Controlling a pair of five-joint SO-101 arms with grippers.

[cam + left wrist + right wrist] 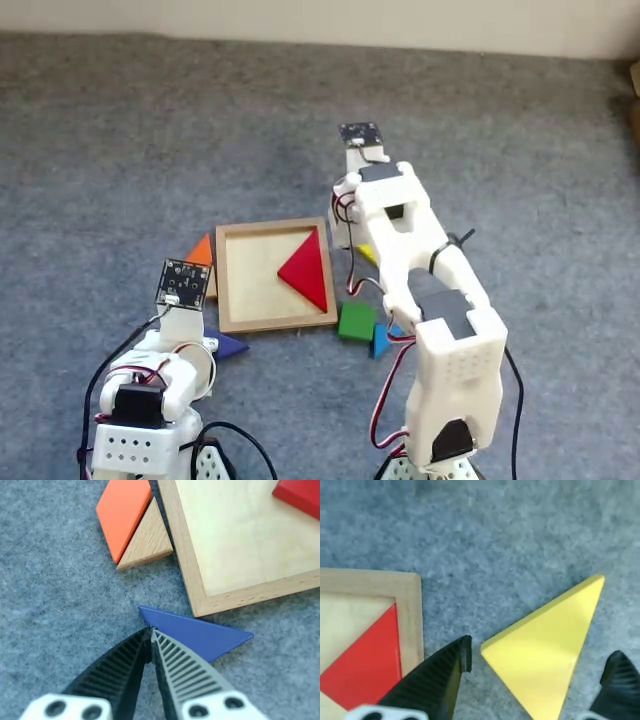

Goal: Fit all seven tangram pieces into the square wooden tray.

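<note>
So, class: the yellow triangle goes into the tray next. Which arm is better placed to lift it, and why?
Right. The right pincer is open with the yellow triangle between its fingers, beside the tray. The left pincer is shut by the blue triangle, across the tray.

- Yellow triangle point(545, 655) lies flat on grey carpet point(495, 530), just beside tray point(411, 605) corner, not touching.
- Red triangle point(365, 665) inside tray, against its rim.
- R gripper point(541, 659) spread wide, straddling yellow triangle; one finger betw. it & tray.
</note>
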